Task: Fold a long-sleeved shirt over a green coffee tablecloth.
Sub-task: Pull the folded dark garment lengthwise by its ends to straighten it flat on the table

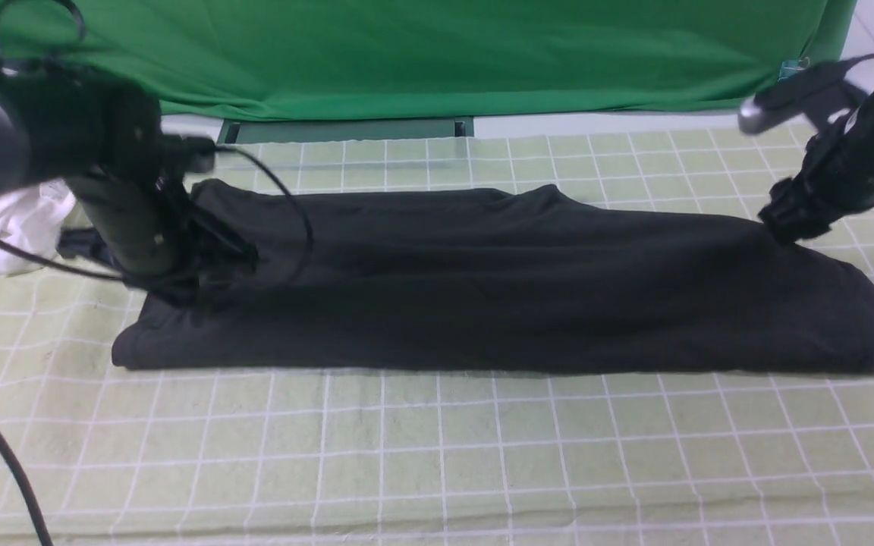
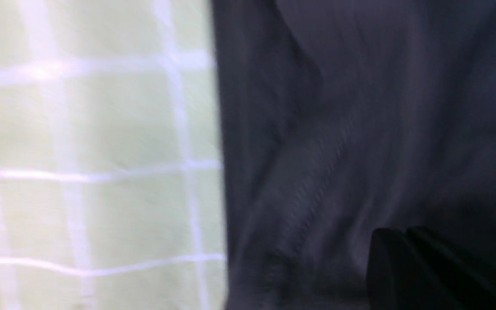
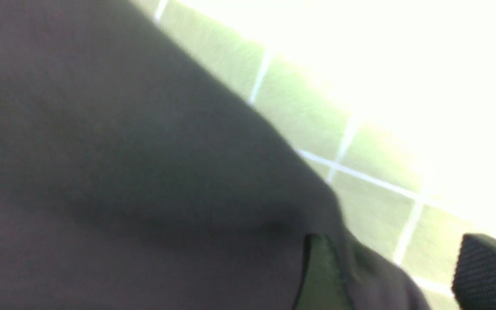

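The long-sleeved shirt [image 1: 498, 288] lies as a long black band across the green coffee tablecloth [image 1: 437, 455], folded edge toward me. My left gripper [image 1: 202, 265] is down on the shirt's left end, where the fabric bunches around it. In the left wrist view its fingers [image 2: 403, 241] press together with creased shirt [image 2: 360, 107] running to them, beside the tablecloth [image 2: 101, 129]. My right gripper [image 1: 782, 224] hovers above the shirt's back edge, near its right end. In the right wrist view it [image 3: 398, 275] stands open, a flap of shirt [image 3: 123, 150] lying between the spread fingers over the tablecloth [image 3: 360, 172].
A crumpled white garment [image 1: 27, 220] lies at the far left behind my left arm. A plain deep-green sheet [image 1: 437, 53] hangs along the back. A black cable [image 1: 289, 205] loops from the left arm over the shirt.
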Robot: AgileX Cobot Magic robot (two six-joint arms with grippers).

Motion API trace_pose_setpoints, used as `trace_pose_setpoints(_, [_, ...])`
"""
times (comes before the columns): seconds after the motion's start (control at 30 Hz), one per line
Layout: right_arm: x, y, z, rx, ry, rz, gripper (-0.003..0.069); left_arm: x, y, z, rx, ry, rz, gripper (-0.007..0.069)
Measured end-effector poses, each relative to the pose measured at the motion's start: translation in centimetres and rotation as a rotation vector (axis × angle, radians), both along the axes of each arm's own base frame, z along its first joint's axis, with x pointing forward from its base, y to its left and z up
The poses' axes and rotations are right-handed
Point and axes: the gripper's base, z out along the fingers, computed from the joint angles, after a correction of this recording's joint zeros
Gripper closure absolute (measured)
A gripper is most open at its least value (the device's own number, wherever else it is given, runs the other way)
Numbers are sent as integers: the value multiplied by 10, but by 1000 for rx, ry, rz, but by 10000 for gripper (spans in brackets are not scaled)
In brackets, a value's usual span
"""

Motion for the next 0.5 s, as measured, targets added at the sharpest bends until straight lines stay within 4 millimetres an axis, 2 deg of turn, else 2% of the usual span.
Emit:
trace_pose_setpoints(0.03, [-4,-1,17,11,-25,-26,287,2,1,15,-4,-50,14,613])
trace_pose_setpoints(0.07, [-6,-1,23,14,-34,-33,301,4,1,23,-8,-75,23,613])
trace_pose_setpoints(0.13, [-14,-1,45,25,-74,-50,375,12,6,47,-32,-130,67,613])
trace_pose_setpoints(0.17, [-15,-1,49,26,-81,-50,389,12,7,46,-33,-126,71,613])
trace_pose_setpoints(0.2, [-20,-2,61,33,-108,-54,439,20,13,55,-48,-150,101,613])
trace_pose_setpoints(0.27, [-23,-2,68,35,-123,-55,470,28,19,61,-56,-176,121,613])
trace_pose_setpoints(0.33, [-28,-2,79,42,-152,-61,529,45,28,61,-58,-198,150,610])
trace_pose_setpoints(0.5, [-31,-2,80,43,-133,-64,536,70,33,40,-50,-183,159,560])
